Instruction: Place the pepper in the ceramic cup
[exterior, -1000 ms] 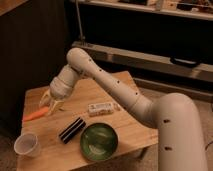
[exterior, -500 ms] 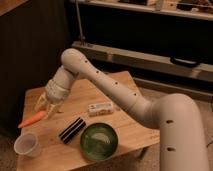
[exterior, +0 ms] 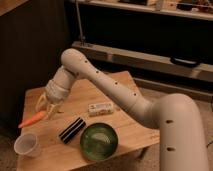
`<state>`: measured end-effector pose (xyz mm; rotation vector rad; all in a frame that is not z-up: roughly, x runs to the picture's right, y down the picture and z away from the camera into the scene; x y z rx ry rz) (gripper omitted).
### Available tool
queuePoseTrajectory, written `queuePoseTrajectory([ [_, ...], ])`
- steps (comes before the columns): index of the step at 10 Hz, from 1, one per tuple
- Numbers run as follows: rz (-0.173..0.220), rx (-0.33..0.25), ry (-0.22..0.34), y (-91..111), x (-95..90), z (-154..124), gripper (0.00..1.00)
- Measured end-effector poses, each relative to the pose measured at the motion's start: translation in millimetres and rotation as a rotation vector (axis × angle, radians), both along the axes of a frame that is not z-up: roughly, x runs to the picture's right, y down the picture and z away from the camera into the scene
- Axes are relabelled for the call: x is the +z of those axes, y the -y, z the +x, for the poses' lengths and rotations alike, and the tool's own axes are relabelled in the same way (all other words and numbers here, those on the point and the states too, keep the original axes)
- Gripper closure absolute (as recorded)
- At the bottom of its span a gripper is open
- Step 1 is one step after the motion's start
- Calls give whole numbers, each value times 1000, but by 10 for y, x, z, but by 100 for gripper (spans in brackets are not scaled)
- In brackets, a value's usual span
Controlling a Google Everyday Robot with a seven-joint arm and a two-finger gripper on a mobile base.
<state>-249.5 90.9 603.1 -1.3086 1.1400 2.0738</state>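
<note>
The slim orange-red pepper (exterior: 31, 120) hangs tilted over the left part of the wooden table (exterior: 125, 130), with its right end between the fingers of my gripper (exterior: 46, 113). The gripper is shut on the pepper and points down at the table's left side. The white ceramic cup (exterior: 27, 145) stands upright at the table's front left corner, below and slightly left of the pepper and apart from it. The cup looks empty.
A green bowl (exterior: 99, 141) sits at the table's front middle. A black ridged object (exterior: 72, 129) lies between the bowl and the gripper. A pale wrapped bar (exterior: 100, 107) lies mid-table under my arm. Dark shelving stands behind the table.
The gripper and the pepper have moved slightly left and down, closer to the cup. The other objects have not moved.
</note>
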Motion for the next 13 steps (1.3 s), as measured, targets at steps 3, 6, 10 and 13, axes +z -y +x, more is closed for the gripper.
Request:
queuePoseTrajectory([
  [3, 9, -41, -80, 25, 88, -9, 80],
  [6, 20, -59, -108, -20, 41, -75, 80],
  [10, -26, 48, 91, -122, -337, -100, 80],
  [13, 44, 44, 111, -178, -747, -196, 80],
])
